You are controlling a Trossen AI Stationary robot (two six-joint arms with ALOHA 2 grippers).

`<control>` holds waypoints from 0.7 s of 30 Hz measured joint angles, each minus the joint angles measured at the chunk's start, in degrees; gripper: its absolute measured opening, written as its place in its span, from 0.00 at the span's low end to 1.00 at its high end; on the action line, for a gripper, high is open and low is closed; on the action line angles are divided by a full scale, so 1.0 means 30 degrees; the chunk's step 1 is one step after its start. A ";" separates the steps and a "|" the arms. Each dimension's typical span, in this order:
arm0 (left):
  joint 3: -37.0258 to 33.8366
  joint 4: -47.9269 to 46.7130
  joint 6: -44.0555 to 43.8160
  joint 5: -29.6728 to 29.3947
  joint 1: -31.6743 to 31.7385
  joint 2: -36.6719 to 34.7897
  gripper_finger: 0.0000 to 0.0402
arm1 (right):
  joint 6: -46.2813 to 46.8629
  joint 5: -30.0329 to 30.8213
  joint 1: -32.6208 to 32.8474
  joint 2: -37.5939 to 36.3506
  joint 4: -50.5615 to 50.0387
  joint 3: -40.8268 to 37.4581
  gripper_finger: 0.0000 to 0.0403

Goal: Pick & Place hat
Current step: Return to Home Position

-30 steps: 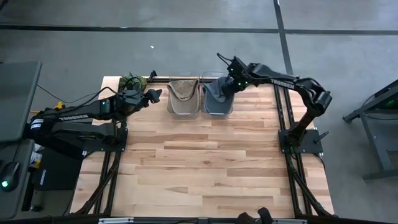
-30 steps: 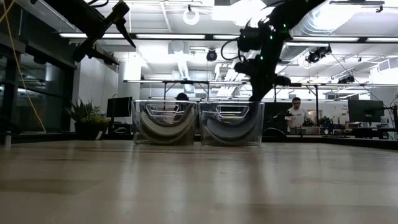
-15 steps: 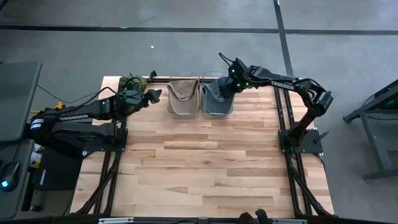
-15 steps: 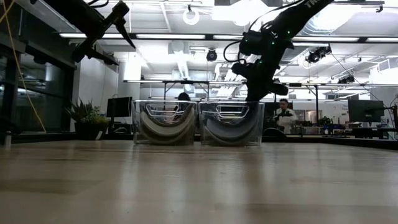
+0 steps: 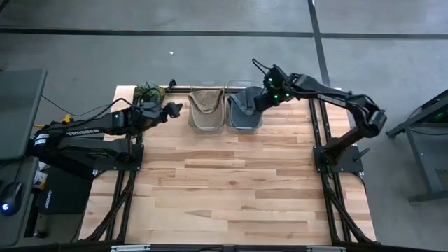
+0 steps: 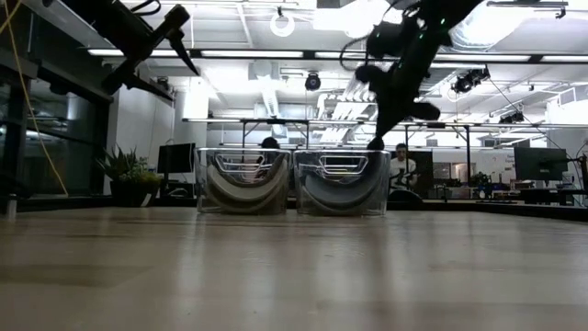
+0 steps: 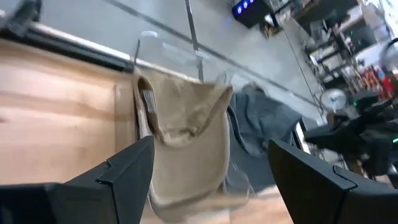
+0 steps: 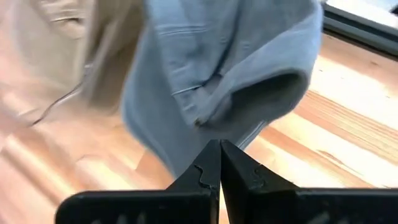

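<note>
Dark fingers of your right pincer (image 8: 219, 146) are pressed together at the tips and hold nothing. It hangs just above the right edge of the right clear bin (image 6: 384, 180), pointing down at the blue cap (image 8: 211, 62). This cap lies inside that bin, curled against the walls.

Just beside it, touching wall to wall, stands the left clear bin (image 6: 200, 180), and the brown cap (image 5: 206, 108) lies in it in the same way. Both bins are at the far edge of the wooden table (image 5: 231, 182).

Your left pincer (image 5: 171, 107) waits high over the table, left of the bins, with its fingers spread wide and empty.

Compared with one second ago, the right pincer has come up: then its tip was down at the bin wall, now it is at the rim. The elbow of the right arm has also swung outward, to the right. The left arm and both caps have not moved.
</note>
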 joint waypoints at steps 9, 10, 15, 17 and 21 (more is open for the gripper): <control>-0.0128 -0.2337 0.0092 0.2679 0.0000 -0.1044 0.73 | -0.1406 0.2286 0.2942 -0.4396 -0.1545 -0.0040 0.00; -0.0342 -0.2330 0.0108 0.3008 0.0000 -0.1352 0.73 | -0.1350 0.2937 0.3360 -0.5032 -0.1485 -0.0304 0.00; -0.2656 -0.0582 0.0031 0.5488 -0.0015 -0.3580 0.73 | -0.0611 0.4353 0.5062 -0.8752 0.0584 -0.3504 0.00; -0.3879 0.0695 -0.0214 0.6901 -0.0007 -0.4563 0.73 | 0.0003 0.4392 0.5579 -1.0377 0.1916 -0.5352 0.00; -0.6149 0.4438 -0.0404 0.9238 -0.0022 -0.6054 0.73 | 0.1102 0.5255 0.6635 -1.3307 0.4953 -0.8890 0.00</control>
